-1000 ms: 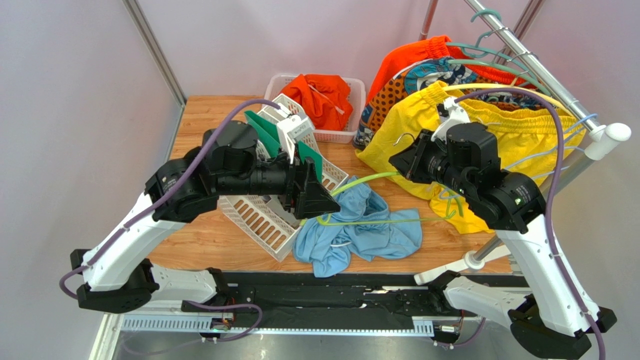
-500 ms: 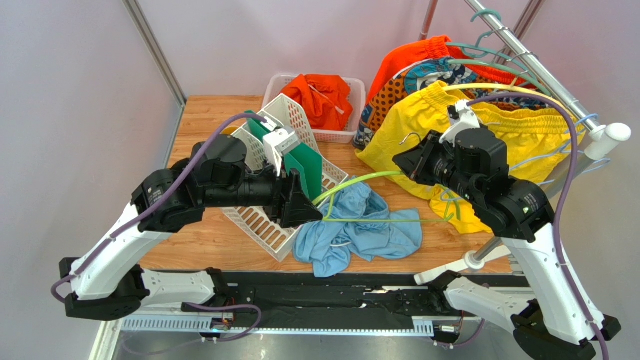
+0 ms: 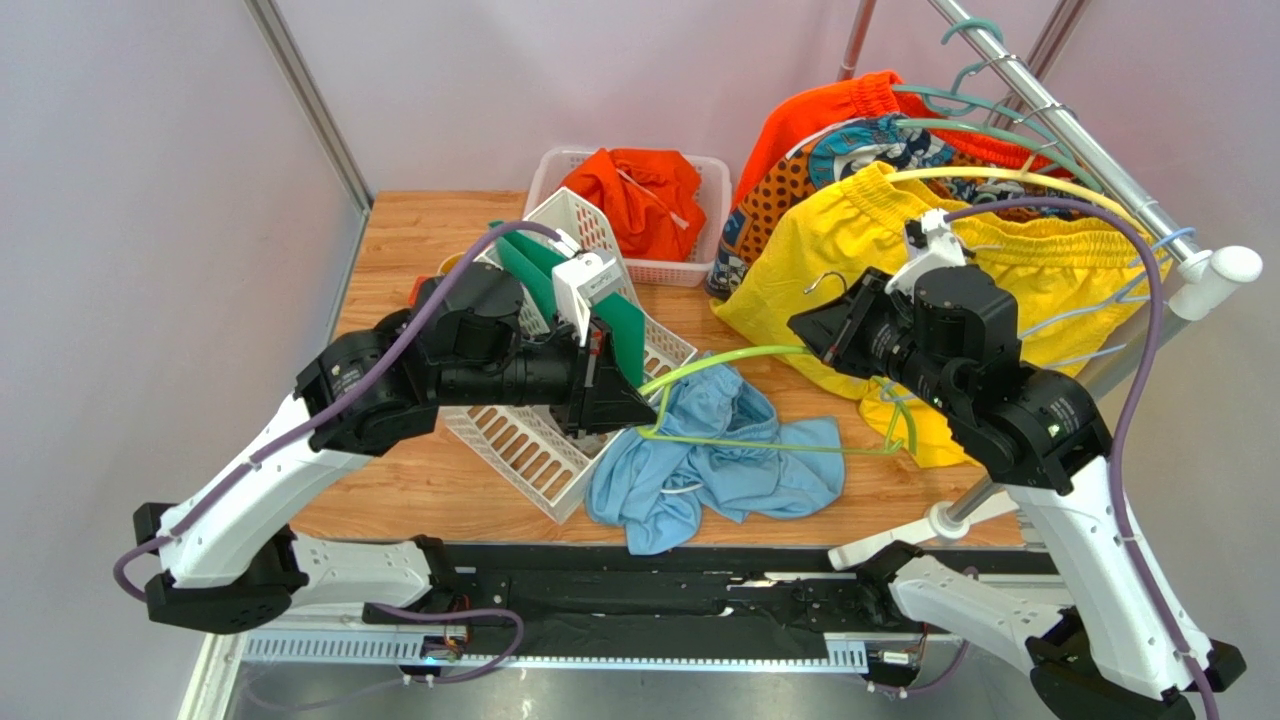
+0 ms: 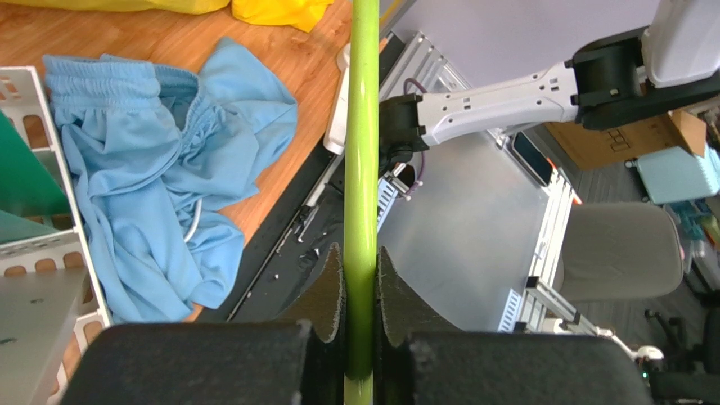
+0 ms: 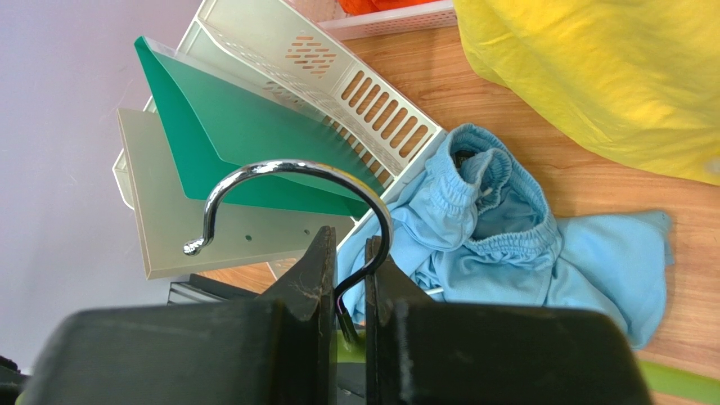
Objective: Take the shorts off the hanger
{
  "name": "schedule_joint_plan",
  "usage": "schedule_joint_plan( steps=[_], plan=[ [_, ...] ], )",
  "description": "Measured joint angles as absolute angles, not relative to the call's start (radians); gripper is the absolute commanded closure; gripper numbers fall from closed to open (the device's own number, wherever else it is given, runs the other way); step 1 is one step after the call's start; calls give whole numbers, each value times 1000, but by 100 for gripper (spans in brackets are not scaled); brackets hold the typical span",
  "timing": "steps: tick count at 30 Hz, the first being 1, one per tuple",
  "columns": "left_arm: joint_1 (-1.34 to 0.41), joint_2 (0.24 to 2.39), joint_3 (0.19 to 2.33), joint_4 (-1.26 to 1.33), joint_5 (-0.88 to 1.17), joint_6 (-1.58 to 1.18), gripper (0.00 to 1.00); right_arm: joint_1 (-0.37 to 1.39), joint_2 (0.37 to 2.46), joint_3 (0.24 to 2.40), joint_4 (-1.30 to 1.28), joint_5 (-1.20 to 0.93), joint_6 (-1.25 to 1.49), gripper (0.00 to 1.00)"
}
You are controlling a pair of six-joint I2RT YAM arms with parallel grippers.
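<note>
From where I stand the job looks nearly done. The orange shorts [image 3: 643,195] lie in the basket [image 3: 676,273] at the back of the table [image 3: 406,240]. The blue shorts [image 3: 721,473] are in a crumpled heap on the wood near the front edge, touching the white rack [image 3: 519,443]. Both arms have hold of the green hanger [image 3: 736,356] above that heap. The left gripper [image 4: 361,253] is clamped tight on one of its thin arms, with the bar pinched between the pads. The right gripper [image 5: 351,245] is closed on the stem just below the metal hook [image 5: 296,169]. In the left wrist view the bar stands well clear of the blue cloth, and the shorts look flat and slack, bearing no weight. So I'd judge they have come free. From above, though, the hanger's lower bar crosses over the heap, and I can't tell for certain that no leg or waistband is caught on it. If they are free, what's left is small: lift the hanger away, put it somewhere, and perhaps move the blue shorts to the basket with the orange ones. The yellow pair [image 3: 842,248] hangs on the rail [image 3: 1052,113] at the right, and neither arm is touching it.
</note>
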State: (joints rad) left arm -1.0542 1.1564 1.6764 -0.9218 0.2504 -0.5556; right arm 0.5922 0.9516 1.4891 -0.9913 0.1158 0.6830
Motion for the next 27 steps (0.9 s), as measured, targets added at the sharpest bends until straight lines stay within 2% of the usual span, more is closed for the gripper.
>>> schedule_joint_plan(
  steps=[1,2,4,5,7,8,10,11,14,17,20,25,27],
  plan=[
    [-1054,1158,1676,-917,249,-554,100,591,947,1489,-994,117,683,94],
    [-1054,1158,1676,-911,250,-553,100,591,942,1489,-996,119,684,82],
    [-1055,1154,1676,-902,249,-552,100,591,935,1489,-994,119,688,70],
    [-1057,1151,1676,-900,246,-552,100,591,932,1489,-991,117,692,60],
    [-1060,1148,1676,-894,240,-552,100,593,927,1493,-987,106,702,49],
    [-1061,1144,1674,-894,236,-553,100,593,925,1495,-989,101,702,40],
    [-1060,1129,1665,-894,225,-552,100,592,915,1497,-994,101,702,31],
    [-1060,1122,1661,-894,220,-552,100,592,911,1497,-996,101,707,23],
    [-1059,1098,1645,-894,205,-552,100,592,891,1497,-1004,96,713,12],
    [-1058,1077,1629,-891,198,-553,100,592,865,1502,-1023,95,714,3],
    [-1053,1069,1625,-888,190,-552,100,592,847,1521,-1055,93,719,0],
    [-1042,1074,1626,-876,171,-550,100,592,828,1596,-1087,93,735,0],
    [-1038,1084,1632,-875,170,-546,100,592,819,1621,-1090,95,739,6]
  ],
)
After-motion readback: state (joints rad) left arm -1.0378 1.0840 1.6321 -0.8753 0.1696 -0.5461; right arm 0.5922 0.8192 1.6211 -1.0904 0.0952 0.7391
